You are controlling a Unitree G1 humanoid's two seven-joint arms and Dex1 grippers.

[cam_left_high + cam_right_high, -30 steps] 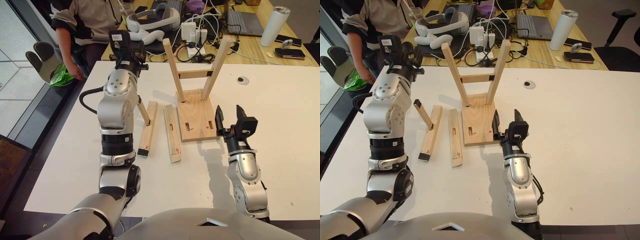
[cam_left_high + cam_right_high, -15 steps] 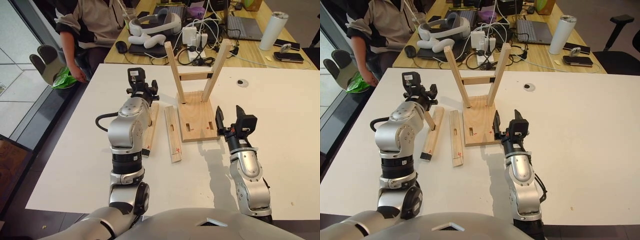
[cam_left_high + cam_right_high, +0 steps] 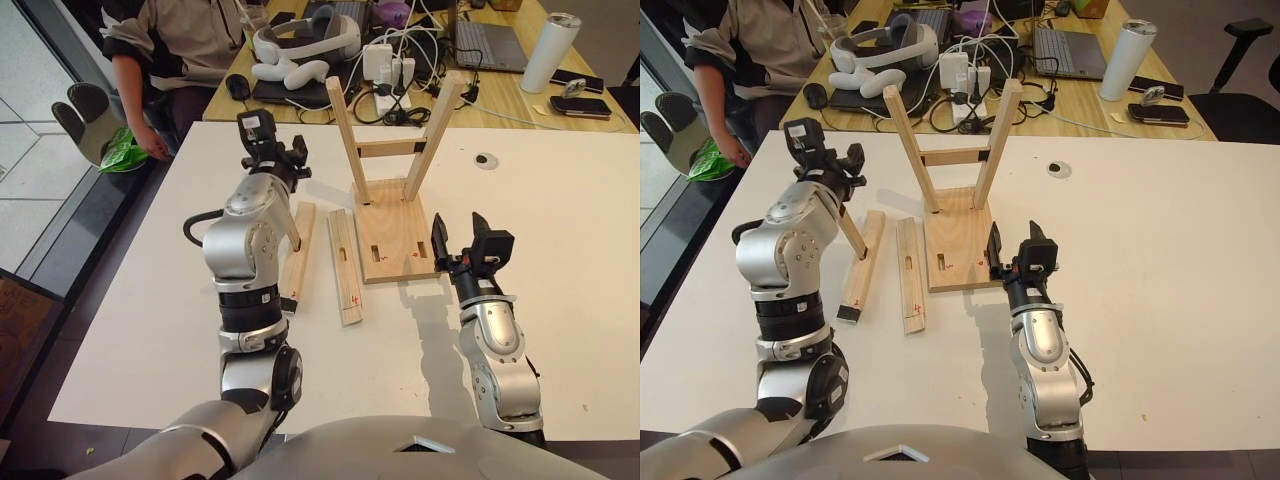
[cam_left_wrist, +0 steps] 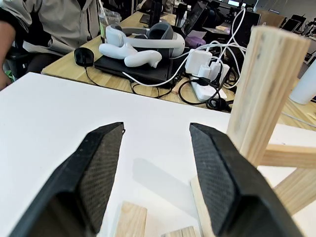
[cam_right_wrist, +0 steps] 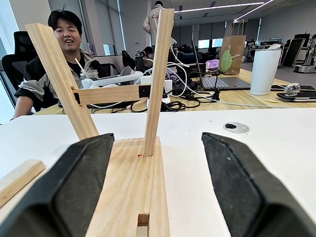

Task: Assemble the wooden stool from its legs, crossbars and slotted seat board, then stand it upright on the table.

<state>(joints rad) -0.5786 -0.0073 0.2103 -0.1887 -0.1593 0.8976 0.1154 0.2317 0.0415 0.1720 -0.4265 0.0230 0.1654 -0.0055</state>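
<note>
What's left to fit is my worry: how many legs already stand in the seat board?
2. One leg stands at the far left corner of the seat board, the other at its far right, joined by a crossbar. Other wooden pieces lie flat left of it.

Holds the left arm reached forward over the table, with the left pincer (image 4: 157,148) raised and its fingers spread apart. Stretches the right forearm forward and low, right pincer (image 3: 457,234) likewise spread wide.

My white tabletop (image 3: 560,250) has a long light-wood desk (image 3: 505,95) just behind it, cluttered with tangled cables (image 3: 400,60). Grey tiled floor (image 3: 30,190) lies to my left, and ceiling strip lights (image 5: 212,8) glow.
</note>
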